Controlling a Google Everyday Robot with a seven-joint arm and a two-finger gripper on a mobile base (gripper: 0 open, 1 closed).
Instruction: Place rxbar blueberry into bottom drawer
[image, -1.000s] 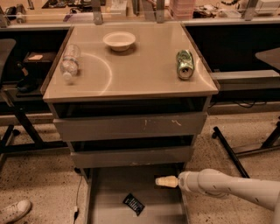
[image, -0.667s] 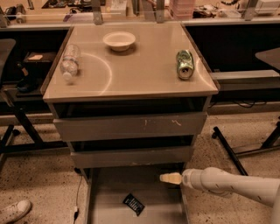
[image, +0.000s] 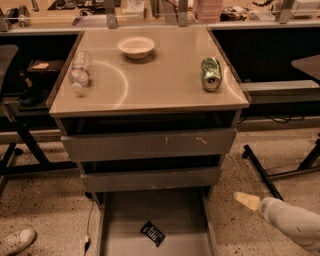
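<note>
The rxbar blueberry (image: 153, 233) is a small dark flat wrapper lying at an angle on the floor of the bottom drawer (image: 180, 215), which is pulled out wide below the cabinet. My gripper (image: 247, 200) is off to the right of the drawer, above the speckled floor, pointing left with a pale tip. It holds nothing and is clear of the drawer's right wall. The white arm behind it runs off the lower right corner.
On the cabinet top lie a clear plastic bottle (image: 79, 71) at the left, a white bowl (image: 136, 47) at the back and a green can (image: 211, 73) at the right. Two narrower grey drawers (image: 150, 145) sit above. A shoe (image: 16, 241) shows at lower left.
My gripper has drawn back to the right, from over the drawer's right side to outside it. The bar has stayed on the drawer floor.
</note>
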